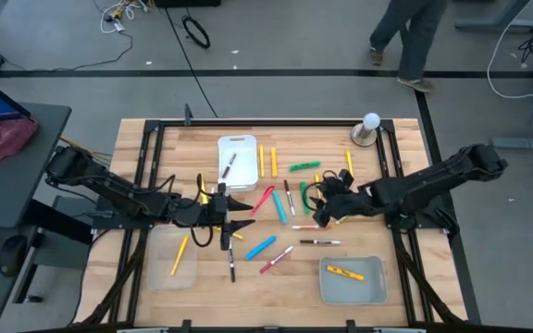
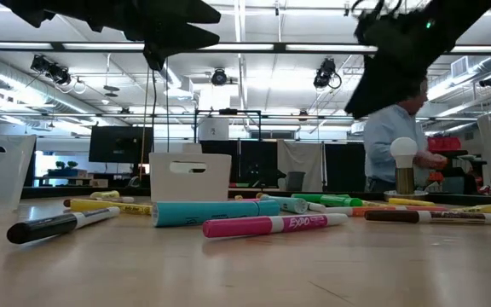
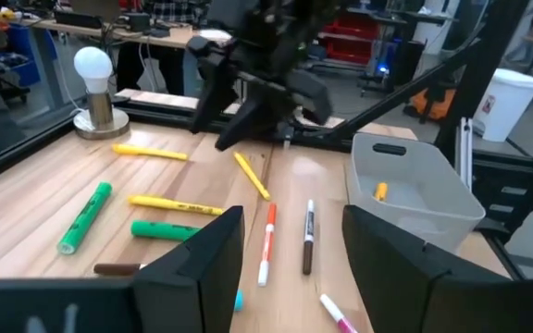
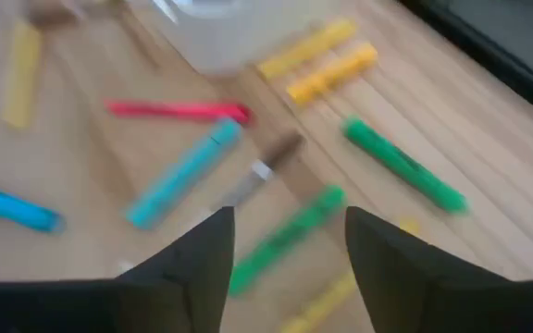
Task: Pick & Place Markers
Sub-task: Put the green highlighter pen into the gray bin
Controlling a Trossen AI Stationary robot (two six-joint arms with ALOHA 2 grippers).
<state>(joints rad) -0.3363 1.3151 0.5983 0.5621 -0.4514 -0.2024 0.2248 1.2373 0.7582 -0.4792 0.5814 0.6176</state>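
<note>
Many markers (image 1: 280, 203) lie flat and scattered on the middle of the wooden table: yellow, green, light blue, red, and slim white or dark ones. My left gripper (image 1: 246, 215) hovers open at their left edge, pointing right. In its wrist view its gripper (image 3: 290, 250) stands above an orange-and-white marker (image 3: 268, 242) and a dark one (image 3: 308, 236). My right gripper (image 1: 315, 208) hovers open over the pile's right side. In its wrist view its gripper (image 4: 290, 250) is above a green marker (image 4: 285, 236). One marker lies in each of the three trays.
A white tray (image 1: 237, 159) sits at the far side, a clear tray (image 1: 172, 257) near left, and a grey tray (image 1: 353, 280) near right. A light bulb on a stand (image 1: 368, 128) is at the far right corner. A person (image 1: 405, 37) walks beyond the table.
</note>
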